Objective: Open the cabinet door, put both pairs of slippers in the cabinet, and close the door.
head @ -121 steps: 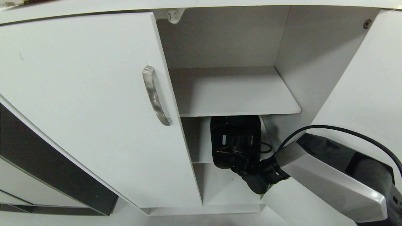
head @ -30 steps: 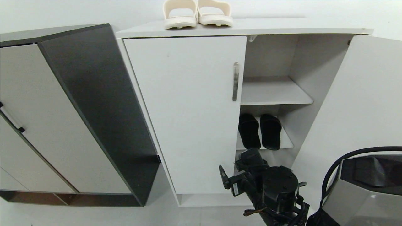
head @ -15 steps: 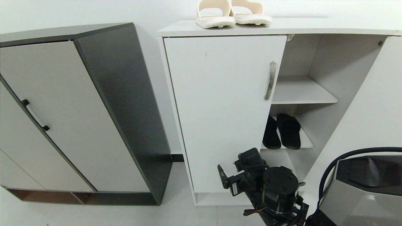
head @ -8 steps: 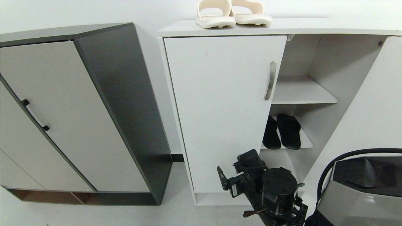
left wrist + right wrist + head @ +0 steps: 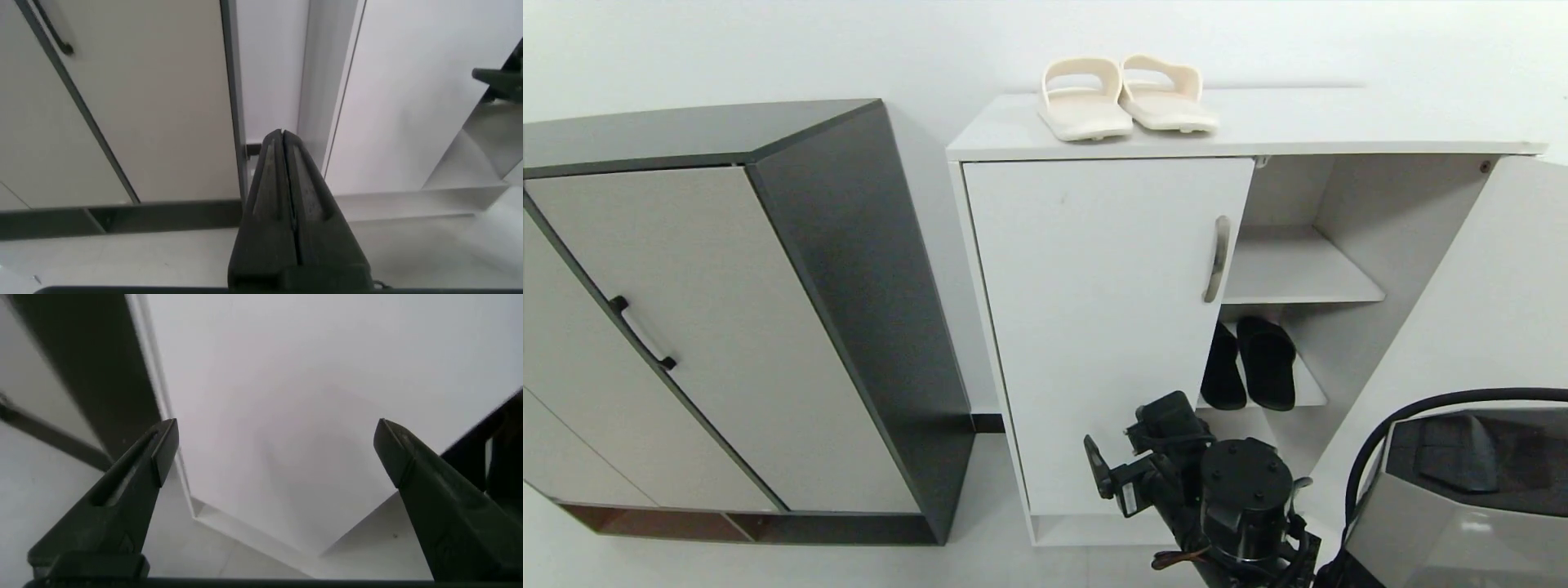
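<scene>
Head view: the cream slippers (image 5: 1127,98) lay on the cabinet top (image 5: 1298,122), high above the right end effector (image 5: 275,433). The black slippers (image 5: 1250,363) were shelved just ahead of it, and the open door (image 5: 1462,286) stood to its right.

Left wrist view: the left end effector (image 5: 283,139) had its jaws pressed together, empty.

Right wrist view: the jaws stood wide apart, empty, facing the closed door (image 5: 327,416).

Recommendation: raise it, pinch both cream slippers together and set them on the bare upper shelf (image 5: 1298,269), keeping off the open door.
</scene>
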### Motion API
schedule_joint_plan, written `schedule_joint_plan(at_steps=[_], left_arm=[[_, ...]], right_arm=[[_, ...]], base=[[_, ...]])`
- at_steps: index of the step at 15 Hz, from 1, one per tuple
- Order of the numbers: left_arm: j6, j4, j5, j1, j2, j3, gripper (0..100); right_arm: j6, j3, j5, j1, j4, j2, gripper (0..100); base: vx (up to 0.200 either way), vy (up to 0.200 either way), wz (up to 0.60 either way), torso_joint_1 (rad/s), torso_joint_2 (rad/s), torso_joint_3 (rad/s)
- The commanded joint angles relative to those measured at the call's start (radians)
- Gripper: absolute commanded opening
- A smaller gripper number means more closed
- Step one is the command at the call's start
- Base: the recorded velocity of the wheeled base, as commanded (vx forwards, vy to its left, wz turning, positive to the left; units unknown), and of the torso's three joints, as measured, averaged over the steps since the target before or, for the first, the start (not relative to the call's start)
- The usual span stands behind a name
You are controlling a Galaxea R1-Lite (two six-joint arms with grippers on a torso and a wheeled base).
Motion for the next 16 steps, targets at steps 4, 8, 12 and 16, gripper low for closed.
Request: schedule_joint_plan(at_steps=[4,8,12,16], left_arm=[[0.0,0.001,0.0,0.001,0.0,0.0,0],[0.0,0.001,0.0,0.001,0.0,0.0,0],[0.0,0.001,0.0,0.001,0.0,0.0,0],[0.0,0.001,0.0,0.001,0.0,0.0,0]], right_arm=[[0.0,-0.001,0.0,0.0,-0.001,0.001,100],[0.0,-0.001,0.0,0.0,-0.001,0.001,100],[0.0,-0.001,0.0,0.0,-0.004,0.001,100],[0.0,-0.001,0.0,0.0,-0.004,0.001,100]], base=[[0.0,0.0,0.0,0.113,-0.47,-0.347],[0.0,0.0,0.0,0.145,-0.47,-0.322],[0.0,0.0,0.0,0.171,-0.48,-0.31],[0.0,0.0,0.0,0.2,-0.5,-0.308]])
